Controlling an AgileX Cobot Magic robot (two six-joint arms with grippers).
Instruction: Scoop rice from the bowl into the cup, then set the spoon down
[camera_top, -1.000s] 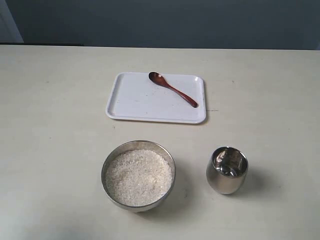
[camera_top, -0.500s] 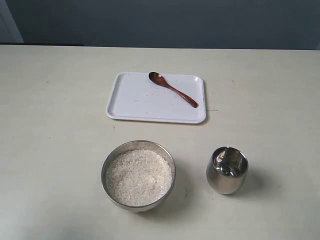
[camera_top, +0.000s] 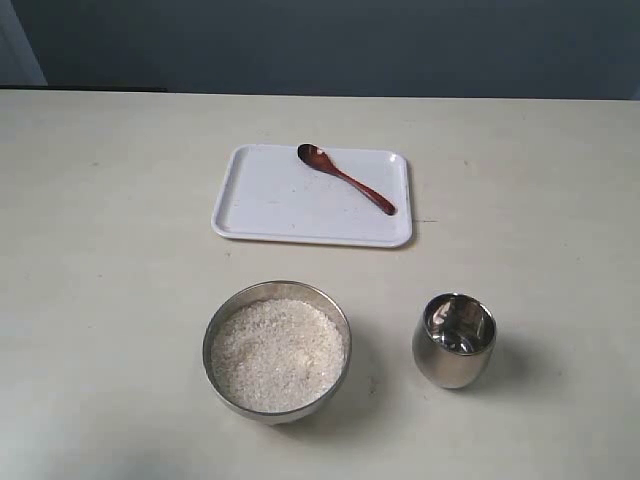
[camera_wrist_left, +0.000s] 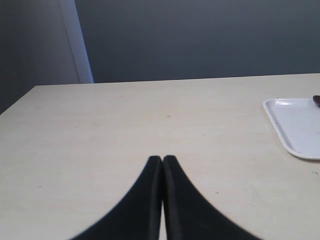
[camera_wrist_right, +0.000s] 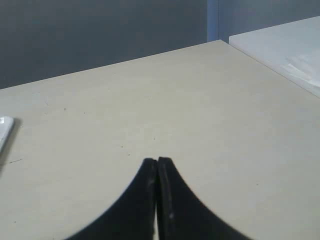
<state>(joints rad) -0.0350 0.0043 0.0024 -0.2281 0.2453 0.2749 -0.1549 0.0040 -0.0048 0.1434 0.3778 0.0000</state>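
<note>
The steel bowl (camera_top: 277, 293) stands near the front of the table, filled with white rice (camera_top: 278, 354). To its right is the small steel cup (camera_top: 454, 341), upright, its mirror-like inside holding no rice that I can see. The dark wooden spoon (camera_top: 345, 178) lies slantwise on the white tray (camera_top: 270, 200) behind them. Neither arm shows in the exterior view. My left gripper (camera_wrist_left: 162, 158) is shut over bare table, nothing between its fingers. My right gripper (camera_wrist_right: 157, 160) is likewise shut and holds nothing.
The tray's corner (camera_wrist_left: 295, 125) shows in the left wrist view and a sliver of the tray's edge (camera_wrist_right: 4, 127) in the right wrist view. A second white surface (camera_wrist_right: 285, 50) lies beyond the table's edge. A dark wall backs the table.
</note>
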